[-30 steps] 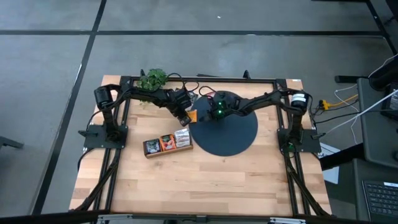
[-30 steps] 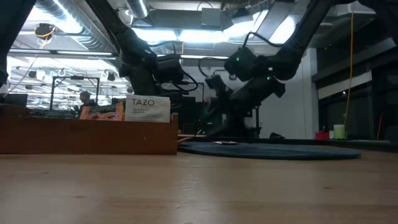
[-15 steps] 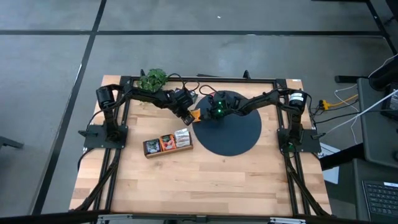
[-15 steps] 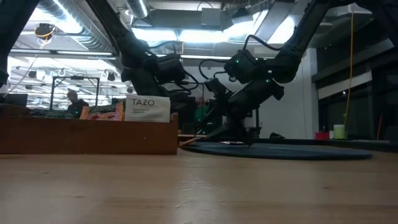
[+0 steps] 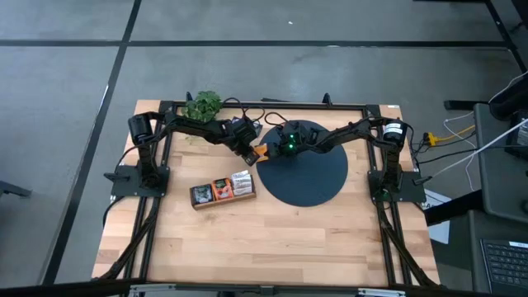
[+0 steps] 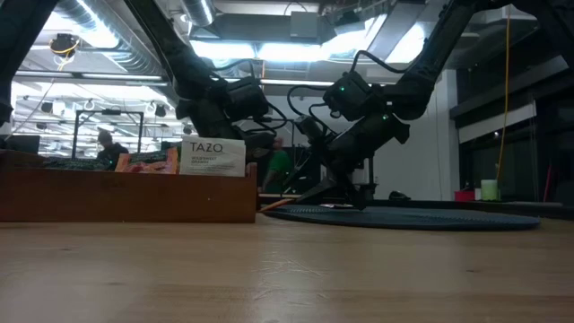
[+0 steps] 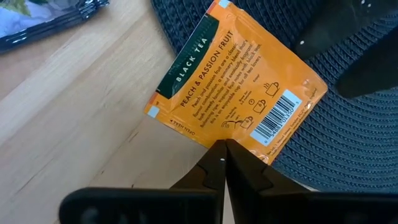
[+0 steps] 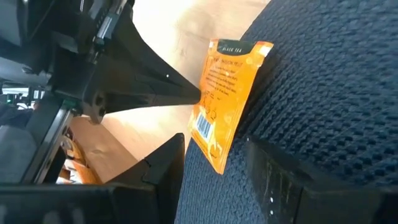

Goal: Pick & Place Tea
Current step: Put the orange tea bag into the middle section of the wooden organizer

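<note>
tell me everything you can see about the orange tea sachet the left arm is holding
The orange tea sachet is a flat, square foil-like packet with a dark green band reading Black Tea, the words Peach and Passion Fruit, small brewing icons, a barcode and an Open Here corner. The left claw, shut, pinches it at the middle of one edge. It hangs tilted over the rim of the dark woven disc, partly above the wooden table. The right claw stands open close to its barcode end, not gripping it.

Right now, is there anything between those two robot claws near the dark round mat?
Yes: an orange tea sachet. The right wrist view shows the left gripper pinching its edge, while the right gripper stands open around its other end, over the mat.
</note>
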